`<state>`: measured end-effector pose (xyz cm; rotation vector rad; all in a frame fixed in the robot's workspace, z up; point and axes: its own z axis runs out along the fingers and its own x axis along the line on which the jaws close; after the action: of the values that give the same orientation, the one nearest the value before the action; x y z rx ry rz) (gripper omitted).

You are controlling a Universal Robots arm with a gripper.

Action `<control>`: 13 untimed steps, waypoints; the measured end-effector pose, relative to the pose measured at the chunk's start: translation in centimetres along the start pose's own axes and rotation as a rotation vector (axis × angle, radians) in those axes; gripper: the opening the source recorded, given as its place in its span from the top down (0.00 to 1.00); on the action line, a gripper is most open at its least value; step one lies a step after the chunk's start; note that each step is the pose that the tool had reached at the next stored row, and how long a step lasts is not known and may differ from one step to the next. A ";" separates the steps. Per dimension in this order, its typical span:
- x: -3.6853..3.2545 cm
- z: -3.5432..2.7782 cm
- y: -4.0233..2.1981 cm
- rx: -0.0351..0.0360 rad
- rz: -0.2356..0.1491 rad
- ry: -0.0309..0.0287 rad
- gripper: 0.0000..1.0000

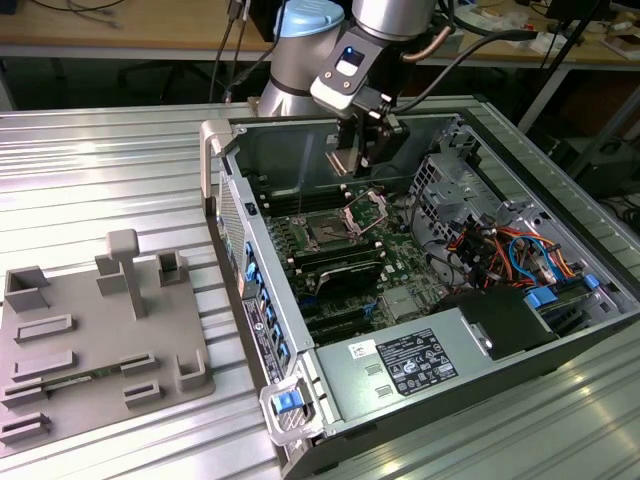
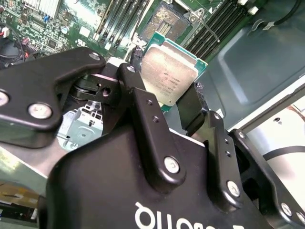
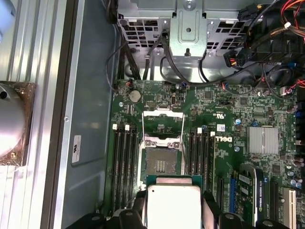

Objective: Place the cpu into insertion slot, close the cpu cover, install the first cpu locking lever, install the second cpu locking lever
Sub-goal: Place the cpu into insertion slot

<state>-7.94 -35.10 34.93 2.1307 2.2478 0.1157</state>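
1. The gripper [image 2: 164,82] holds the cpu [image 2: 169,69] above the green motherboard [image 3: 214,109], metal top facing the wrist, likely to seat it flat. The insertion slot [image 3: 162,162] lies bare, with the cpu cover [image 3: 163,121] swung open.
2. The jaws clamp opposite edges of the chip. It sits between the fingertips, near the socket and not yet in it.

Bright, even light; glare whitens the cpu [image 3: 172,210] in the first wrist view; soft shadow fills the case [image 1: 290,160].
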 end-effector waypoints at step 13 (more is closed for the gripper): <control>0.12 2.36 -0.18 0.0016 0.000 0.0000 0.45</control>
<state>-7.93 -34.93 32.57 2.1315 2.2488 0.1140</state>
